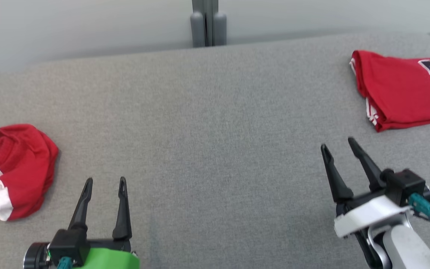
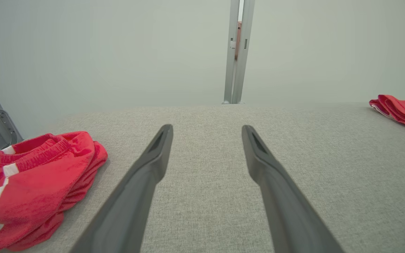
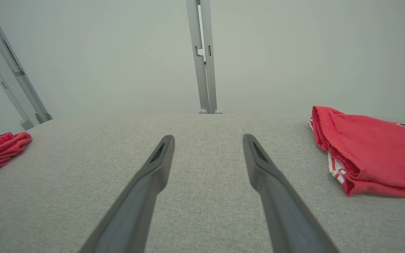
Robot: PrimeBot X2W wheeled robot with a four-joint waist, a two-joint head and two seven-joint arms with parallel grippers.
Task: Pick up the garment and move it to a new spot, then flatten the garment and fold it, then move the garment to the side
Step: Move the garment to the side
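Your left hand (image 1: 105, 180) and right hand (image 1: 337, 143) both gape empty, crumpled garment (image 1: 13, 168) beside the left, folded garment (image 1: 401, 93) beyond the right.

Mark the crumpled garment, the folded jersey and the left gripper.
crumpled garment (image 1: 17, 168): head view, bunched red middle.
folded jersey (image 1: 401, 89): head view, flat red top.
left gripper (image 1: 105, 180): head view, midway between fingertips.

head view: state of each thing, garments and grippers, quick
left garment, crumpled in a heap, lying loose, not held
right garment, folded flat, lying loose, not held
left gripper, open, empty, beside the left garment without touching it
right gripper, open, empty, short of the right garment
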